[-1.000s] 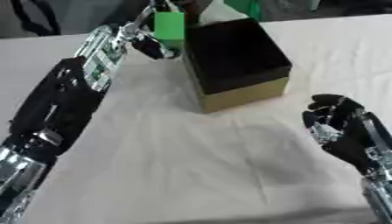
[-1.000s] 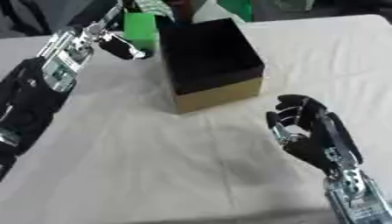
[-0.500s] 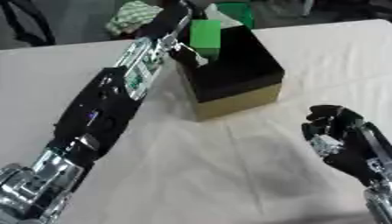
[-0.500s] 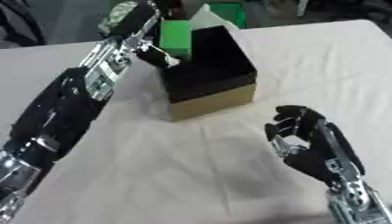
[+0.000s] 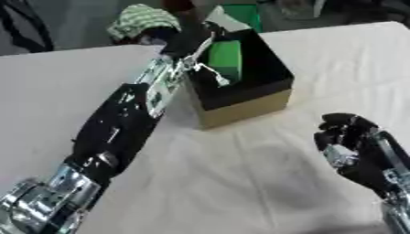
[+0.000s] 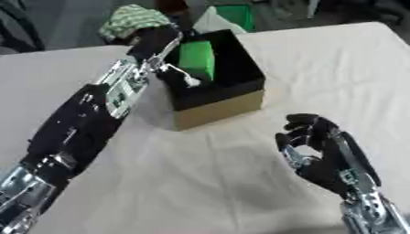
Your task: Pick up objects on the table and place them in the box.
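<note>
A black box with tan outer walls (image 5: 248, 107) stands open on the white tablecloth, a little back from the middle. My left arm reaches up from the lower left, and my left hand (image 5: 189, 37) is at the box's far left rim. It is open beside a green block (image 5: 225, 58) that sits upright within the box's opening. My right hand (image 6: 314, 147) rests at the lower right, well away from the box, with its fingers relaxed, slightly bent and holding nothing.
A green-and-white patterned bundle (image 5: 142, 19) lies just past the table's far edge, behind my left hand. A white thing (image 5: 225, 21) and a green thing (image 5: 245, 13) sit behind the box. Bare cloth (image 5: 240, 183) spreads in front of the box.
My left hand has carried the green block from beside the box's far left corner to over the box and down into its opening. The view has also shifted. My right hand stays put.
</note>
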Controlling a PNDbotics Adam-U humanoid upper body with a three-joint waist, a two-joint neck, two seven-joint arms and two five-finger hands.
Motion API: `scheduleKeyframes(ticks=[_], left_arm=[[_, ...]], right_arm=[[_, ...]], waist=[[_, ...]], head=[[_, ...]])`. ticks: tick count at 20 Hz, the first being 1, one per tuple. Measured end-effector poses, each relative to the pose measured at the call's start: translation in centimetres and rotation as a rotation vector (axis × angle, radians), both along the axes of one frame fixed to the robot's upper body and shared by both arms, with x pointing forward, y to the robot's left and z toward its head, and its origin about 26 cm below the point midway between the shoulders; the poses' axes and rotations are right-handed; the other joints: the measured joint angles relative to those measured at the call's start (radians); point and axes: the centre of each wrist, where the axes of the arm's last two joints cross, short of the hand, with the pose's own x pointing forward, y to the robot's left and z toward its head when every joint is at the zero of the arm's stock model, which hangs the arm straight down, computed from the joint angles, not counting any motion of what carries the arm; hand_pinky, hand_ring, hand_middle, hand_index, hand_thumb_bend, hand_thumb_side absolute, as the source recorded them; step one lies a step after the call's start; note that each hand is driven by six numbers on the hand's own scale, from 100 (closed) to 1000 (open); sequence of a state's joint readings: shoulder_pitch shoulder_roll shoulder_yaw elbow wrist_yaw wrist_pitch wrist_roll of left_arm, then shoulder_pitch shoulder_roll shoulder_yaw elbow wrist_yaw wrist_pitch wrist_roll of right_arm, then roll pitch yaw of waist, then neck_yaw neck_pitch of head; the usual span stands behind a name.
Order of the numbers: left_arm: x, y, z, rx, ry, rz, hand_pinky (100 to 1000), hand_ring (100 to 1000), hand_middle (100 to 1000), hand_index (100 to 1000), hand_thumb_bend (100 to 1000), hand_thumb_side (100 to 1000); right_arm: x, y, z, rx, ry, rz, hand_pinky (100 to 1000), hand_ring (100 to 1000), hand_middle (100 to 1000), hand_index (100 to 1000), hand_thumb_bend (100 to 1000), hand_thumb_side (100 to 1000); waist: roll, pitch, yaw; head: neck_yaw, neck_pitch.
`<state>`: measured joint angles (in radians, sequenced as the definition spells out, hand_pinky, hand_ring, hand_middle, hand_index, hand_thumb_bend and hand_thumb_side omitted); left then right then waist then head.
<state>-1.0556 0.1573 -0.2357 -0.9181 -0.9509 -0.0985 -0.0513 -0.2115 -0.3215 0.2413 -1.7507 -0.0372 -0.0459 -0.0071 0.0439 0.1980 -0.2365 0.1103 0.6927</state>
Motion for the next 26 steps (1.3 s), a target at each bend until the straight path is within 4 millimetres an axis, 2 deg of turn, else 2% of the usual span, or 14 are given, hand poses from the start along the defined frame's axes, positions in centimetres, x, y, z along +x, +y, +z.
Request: scheduleKeyframes(ticks=[1, 3, 6, 7, 8, 9, 10, 13, 17, 21, 26], left_arm=[[0.0, 0.0, 0.0, 0.004, 0.006, -0.003, 746, 713, 692, 805, 1000, 481], [0.0, 0.0, 0.1, 0.007, 0.015, -0.010, 748, 718, 700, 807, 1000, 516], [-0.3, 0.0, 0.6, -0.020, 0.017, -0.031, 720, 680, 659, 782, 1000, 450], [-0.4, 0.1, 0.9, -0.040, 0.013, -0.039, 716, 675, 654, 778, 973, 443], [-0.6, 0.2, 1.4, -0.071, 0.009, -0.049, 703, 664, 637, 765, 904, 411], [-0.8, 0.5, 1.9, -0.115, 0.005, -0.063, 697, 660, 631, 760, 762, 747], [-1.1, 0.8, 2.5, -0.165, 0.002, -0.079, 694, 658, 629, 759, 834, 365], [-2.6, 2.0, 4.8, -0.320, -0.017, -0.150, 687, 652, 623, 754, 789, 327], [-5.8, 4.8, 7.4, -0.484, -0.036, -0.227, 677, 646, 615, 746, 711, 289], [-8.9, 8.2, 7.6, -0.627, -0.018, -0.236, 672, 645, 611, 742, 647, 292], [-11.9, 11.0, 5.9, -0.731, 0.013, -0.199, 669, 644, 609, 739, 604, 334]], right_arm=[[0.0, 0.0, 0.0, 0.000, 0.000, 0.000, 571, 605, 605, 746, 285, 279], [0.0, 0.0, 0.0, 0.000, 0.000, -0.001, 571, 605, 605, 746, 285, 279], [0.0, 0.0, 0.0, 0.001, 0.001, -0.002, 571, 605, 605, 746, 284, 279], [0.0, 0.0, 0.0, 0.001, 0.000, -0.004, 571, 605, 605, 746, 284, 279], [0.0, -0.1, 0.0, 0.002, 0.000, -0.006, 570, 605, 605, 746, 284, 279], [0.0, -0.2, 0.0, 0.003, 0.000, -0.011, 571, 605, 605, 746, 283, 279], [0.0, -0.2, -0.1, 0.005, 0.001, -0.016, 571, 605, 605, 746, 256, 293], [-0.1, -0.5, -0.2, 0.009, 0.001, -0.031, 571, 605, 605, 746, 255, 292], [-0.1, -0.8, -0.2, 0.014, -0.001, -0.051, 571, 605, 605, 746, 255, 290], [-0.1, -1.0, -0.3, 0.019, -0.001, -0.069, 571, 605, 605, 746, 255, 288], [-0.1, -1.2, -0.2, 0.023, -0.005, -0.083, 571, 605, 605, 746, 256, 287]], waist=[[0.000, 0.000, 0.002], [0.000, 0.001, 0.004], [-0.001, 0.002, 0.011], [-0.002, 0.002, 0.015], [-0.003, 0.002, 0.021], [-0.004, 0.002, 0.029], [-0.004, 0.002, 0.036], [-0.004, 0.002, 0.062], [-0.006, -0.002, 0.097], [-0.020, -0.003, 0.130], [-0.025, -0.003, 0.149]], head=[[-0.002, 0.000], [-0.005, 0.000], [-0.009, 0.000], [-0.011, 0.000], [-0.014, 0.000], [-0.017, 0.000], [-0.019, 0.000], [-0.030, 0.000], [-0.049, 0.000], [-0.064, 0.000], [-0.069, 0.001]])
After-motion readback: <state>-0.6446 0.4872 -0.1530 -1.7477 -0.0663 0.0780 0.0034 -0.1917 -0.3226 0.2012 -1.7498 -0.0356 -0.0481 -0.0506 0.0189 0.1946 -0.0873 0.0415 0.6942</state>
